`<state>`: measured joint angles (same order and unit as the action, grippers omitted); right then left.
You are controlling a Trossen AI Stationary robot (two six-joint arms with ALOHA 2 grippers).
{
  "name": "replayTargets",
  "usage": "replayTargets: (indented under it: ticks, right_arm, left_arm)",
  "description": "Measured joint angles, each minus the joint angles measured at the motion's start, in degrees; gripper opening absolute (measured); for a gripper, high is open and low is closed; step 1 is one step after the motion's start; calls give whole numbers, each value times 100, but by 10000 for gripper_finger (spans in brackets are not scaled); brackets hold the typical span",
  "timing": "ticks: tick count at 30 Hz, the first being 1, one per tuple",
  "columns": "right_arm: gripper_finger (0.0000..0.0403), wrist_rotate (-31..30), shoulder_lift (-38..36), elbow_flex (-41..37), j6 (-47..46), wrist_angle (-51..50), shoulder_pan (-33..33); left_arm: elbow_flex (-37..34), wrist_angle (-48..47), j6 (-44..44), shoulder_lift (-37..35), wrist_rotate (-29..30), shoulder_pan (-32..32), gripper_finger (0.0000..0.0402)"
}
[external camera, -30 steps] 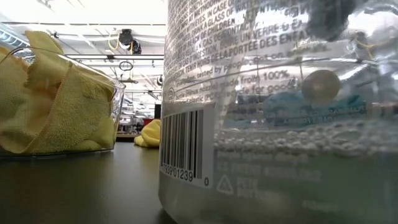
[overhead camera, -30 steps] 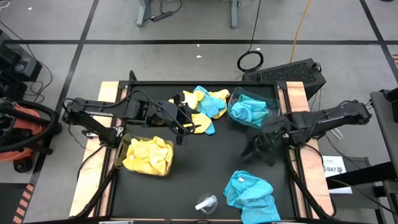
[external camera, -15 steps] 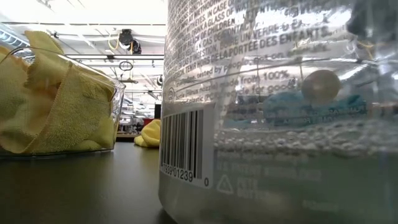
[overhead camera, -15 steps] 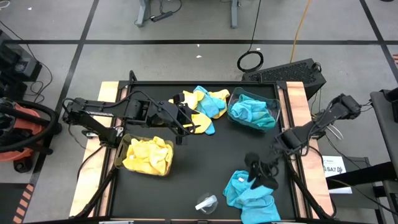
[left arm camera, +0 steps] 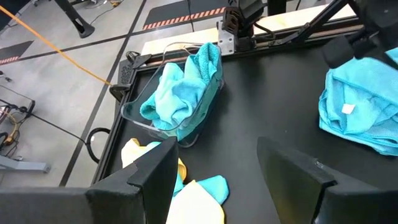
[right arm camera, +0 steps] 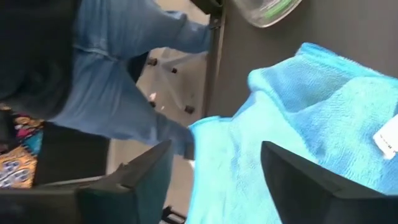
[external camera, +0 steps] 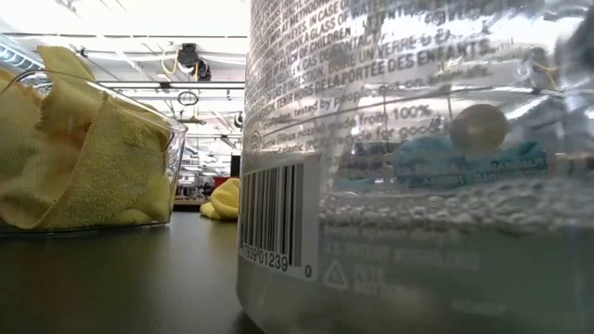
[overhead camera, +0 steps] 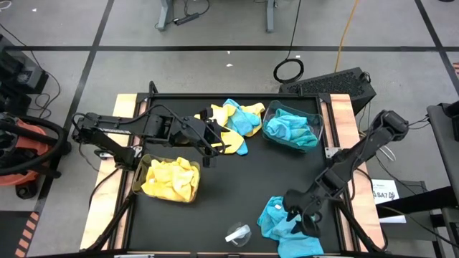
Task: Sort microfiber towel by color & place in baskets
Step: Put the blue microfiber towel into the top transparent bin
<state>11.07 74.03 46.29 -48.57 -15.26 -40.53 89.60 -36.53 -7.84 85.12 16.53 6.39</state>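
Note:
A mixed heap of yellow and teal microfiber towels (overhead camera: 237, 122) lies at the table's far middle. One clear basket (overhead camera: 171, 178) at the left holds yellow towels. Another basket (overhead camera: 290, 129) at the far right holds teal ones. A pile of teal towels (overhead camera: 287, 223) lies near the front right edge. My right gripper (right arm camera: 214, 180) hangs open well above that pile; I see no touch. My left gripper (left arm camera: 217, 180) stays open above the table beside the mixed heap (overhead camera: 214, 143).
A clear spray bottle with a white nozzle stands at the front edge, left of the teal pile. The clear labelled bottle (external camera: 371, 186) fills most of the low view. A person in jeans (right arm camera: 118, 81) stands past the table's edge. Bare black tabletop (overhead camera: 237, 186) lies in the middle.
My right gripper has swung from beside the teal basket toward the table's near edge and sunk, tipping downward, and now hangs over the teal pile. The towels and baskets lie as before.

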Motion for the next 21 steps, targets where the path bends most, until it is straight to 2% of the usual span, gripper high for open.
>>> replayTargets:
  ticks: [3, 6, 11, 16, 21]
  right_arm:
    - [274, -291, 171, 0, -10, 0, -97]
    - [293, -330, 387, 1, -29, -12, -169]
    - [288, -328, 802, -1, -40, -88, -256]
    - [242, -337, 976, -1, -312, -92, -249]
    - [142, -335, 925, -1, -303, -92, -249]
  left_arm:
    - [0, 0, 2, 0, 0, -1, 226]
    - [0, 0, 2, 0, 0, 0, 226]
    - [0, 0, 2, 2, 0, 0, 226]
    - [0, 0, 2, 2, 0, -2, 226]
    - [0, 2, 0, 2, -2, -1, 226]
